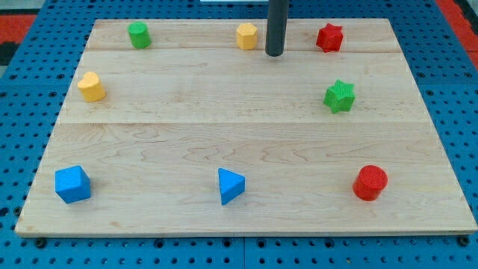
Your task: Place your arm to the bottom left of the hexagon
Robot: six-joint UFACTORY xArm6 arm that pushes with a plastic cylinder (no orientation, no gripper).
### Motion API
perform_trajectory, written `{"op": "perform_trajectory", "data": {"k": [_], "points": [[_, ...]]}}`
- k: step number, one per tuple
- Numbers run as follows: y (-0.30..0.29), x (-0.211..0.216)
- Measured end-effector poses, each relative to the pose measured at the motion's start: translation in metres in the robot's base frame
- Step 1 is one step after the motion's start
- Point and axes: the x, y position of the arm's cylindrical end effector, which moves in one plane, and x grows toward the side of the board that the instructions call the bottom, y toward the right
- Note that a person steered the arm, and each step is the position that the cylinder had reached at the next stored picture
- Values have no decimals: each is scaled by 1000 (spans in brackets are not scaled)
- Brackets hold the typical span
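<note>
1. The yellow hexagon block point(246, 36) sits near the top edge of the wooden board point(224, 134), slightly to the view's left of the board's midline.
2. The tip point(274, 54) of the dark rod rests on the board just to the view's right of the yellow hexagon block and a little below it. A narrow strip of bare wood shows between them, so they appear apart, not touching.
3. The arm carries no pincer. It ends in the plain rod, so there is nothing spread, pressed together or pinching.
4. The red star block point(329, 37) lies to the view's right of the tip, in the same top row.
5. The green cylinder block point(139, 34) stands at the top left of the board.
6. The yellow heart block point(91, 87) lies near the board's left edge, below the green cylinder block.
7. The green star block point(340, 96) lies on the right side, below the red star block.
8. The bottom row holds the blue cube block point(72, 184) at the left, the blue triangular block point(230, 185) near the centre and the red cylinder block point(370, 182) at the right, all well apart.
9. The board is pale wood made of horizontal planks with visible seams.
10. The board lies on a blue perforated table top point(455, 112).
11. A red surface point(22, 26) shows beyond the blue at the top left, and again at the top right.
</note>
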Motion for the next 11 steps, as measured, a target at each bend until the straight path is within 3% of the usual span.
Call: {"op": "perform_trajectory", "data": {"k": [5,7,10,11], "points": [[-5,-2],[-5,33],[-77,35],[-40,30]]}}
